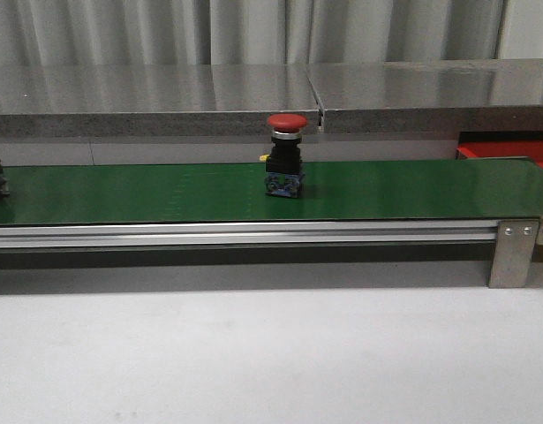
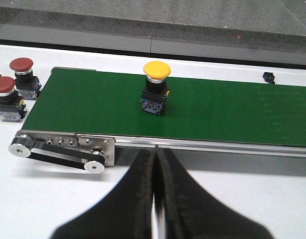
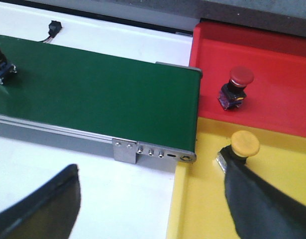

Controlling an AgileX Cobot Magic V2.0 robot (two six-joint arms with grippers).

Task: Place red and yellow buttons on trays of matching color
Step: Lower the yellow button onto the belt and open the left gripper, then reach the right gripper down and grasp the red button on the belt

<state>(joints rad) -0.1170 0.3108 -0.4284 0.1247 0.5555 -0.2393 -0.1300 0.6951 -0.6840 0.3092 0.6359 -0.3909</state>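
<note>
A red-capped push button (image 1: 286,155) stands upright near the middle of the green conveyor belt (image 1: 147,190) in the front view, while the left wrist view shows a yellow-capped push button (image 2: 155,87) upright on the belt's left stretch, at about 12 o'clock from the left gripper (image 2: 153,199), whose fingers are pressed together with nothing between them. Off the belt's left end two more red buttons (image 2: 13,89) wait on the white table (image 2: 58,199), at roughly 10 o'clock from that gripper. At the belt's right end the red tray (image 3: 272,74) holds one red button (image 3: 236,88), and the yellow tray (image 3: 202,209) next to it holds one yellow button (image 3: 244,144), which sits well below one finger of the right gripper (image 3: 153,199); that gripper's jaws are spread wide and grasp nothing. The likely risks: the right finger could nudge or tip the yellow button if the arm comes down too close to it. The tall, narrow buttons on the belt could topple if grasped off-centre. A late pick could let one run off the belt end into the wrong tray.
</note>
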